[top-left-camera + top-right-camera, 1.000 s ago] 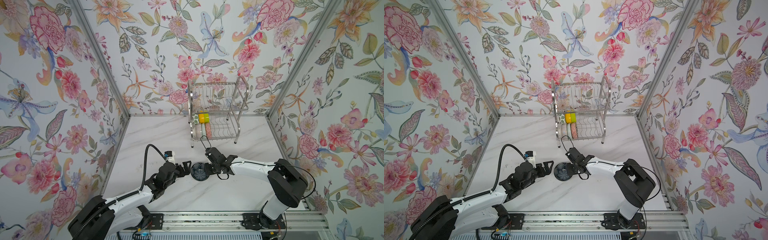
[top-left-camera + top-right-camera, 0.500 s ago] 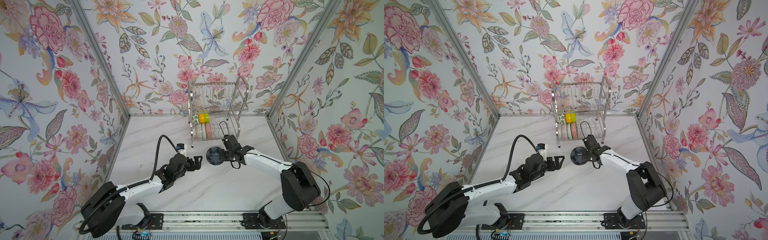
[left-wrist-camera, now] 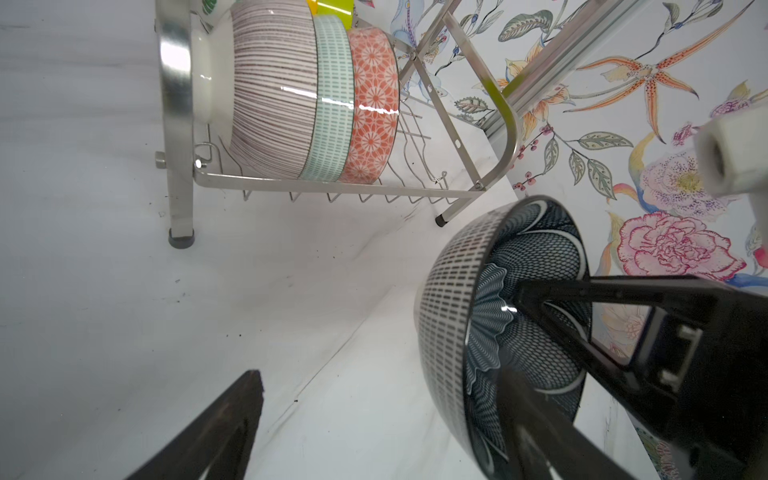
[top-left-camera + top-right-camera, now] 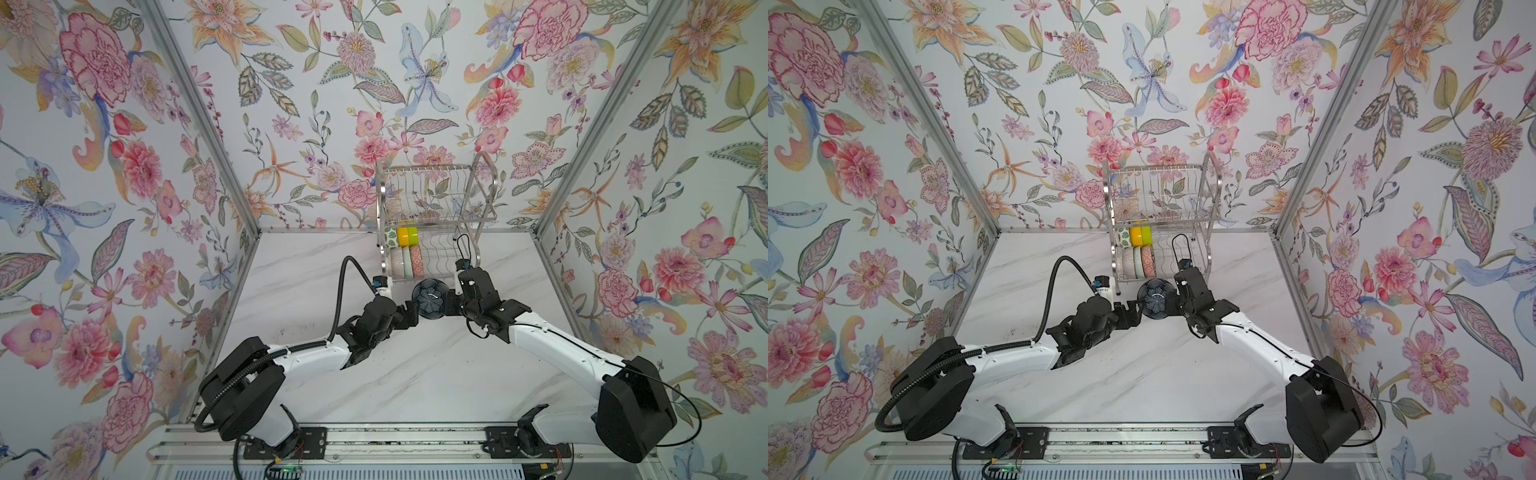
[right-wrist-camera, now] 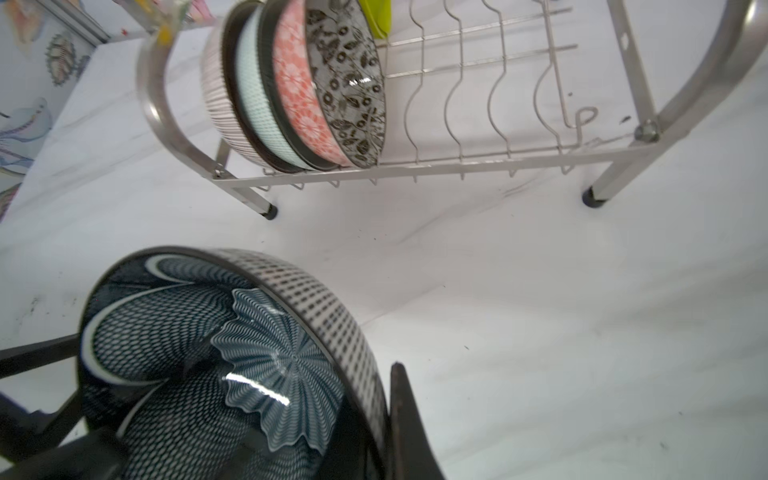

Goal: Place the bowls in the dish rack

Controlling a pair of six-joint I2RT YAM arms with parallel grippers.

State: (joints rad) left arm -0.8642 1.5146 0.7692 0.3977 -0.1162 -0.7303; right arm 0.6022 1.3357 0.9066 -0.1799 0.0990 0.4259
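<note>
A dark blue bowl [image 4: 430,298] [image 4: 1156,300] with a dashed white outside hangs tilted just in front of the dish rack [image 4: 436,167] [image 4: 1158,167]. My right gripper [image 4: 449,301] [image 5: 374,399] is shut on its rim. My left gripper [image 4: 411,311] [image 3: 382,382] is open and straddles the opposite rim, with one finger inside the bowl [image 3: 457,332]. The back of the rack's lower tier holds a leaf-print bowl [image 4: 390,237], an orange-yellow bowl [image 4: 402,236] and a lime green bowl [image 4: 412,235]. On the lower tier stand a striped bowl [image 3: 270,91], a pale green bowl [image 3: 332,95] and a coral bowl [image 3: 374,104].
The lower shelf's wire slots [image 5: 478,83] to the right of the standing bowls are bare. The rack's feet [image 5: 594,201] rest on the white marble table [image 4: 415,374]. Floral walls enclose the table at the back and both sides.
The right gripper has lifted the dark bowl off the table and carried it toward the rack. The left gripper has followed and reached over the bowl's rim.
</note>
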